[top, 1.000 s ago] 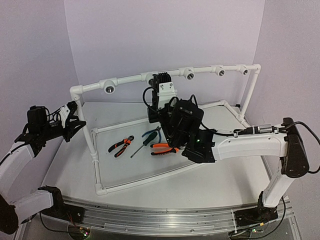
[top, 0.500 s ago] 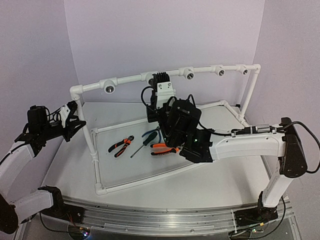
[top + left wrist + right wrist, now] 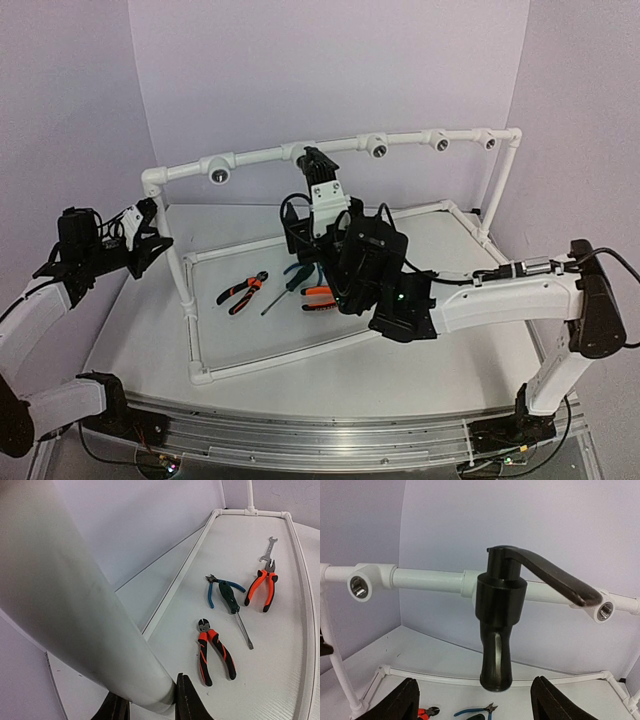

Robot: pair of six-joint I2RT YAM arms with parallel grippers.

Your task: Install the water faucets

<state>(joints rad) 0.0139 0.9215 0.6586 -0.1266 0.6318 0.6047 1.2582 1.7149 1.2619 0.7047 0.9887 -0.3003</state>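
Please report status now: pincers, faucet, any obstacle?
Left pincer shut on white pipe post. Right pincer open, straddling black faucet, no contact. Faucet upright against top rail. Pliers lie below, no obstacle.

White shells span black joints on the left arm point(image 3: 35, 312) and right arm point(image 3: 510, 300); black cables point(image 3: 612, 256) loop alongside. The left hand point(image 3: 150, 707) and right hand point(image 3: 475, 702) have black fingers point(image 3: 402, 702).

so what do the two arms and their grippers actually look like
Both arms match: the left arm and right arm have smooth white link shells between chunky black joint housings. Loose black cables loop near the wrists, and a small green light glows on the right one. The left gripper and right gripper have black bodies with black fingers.
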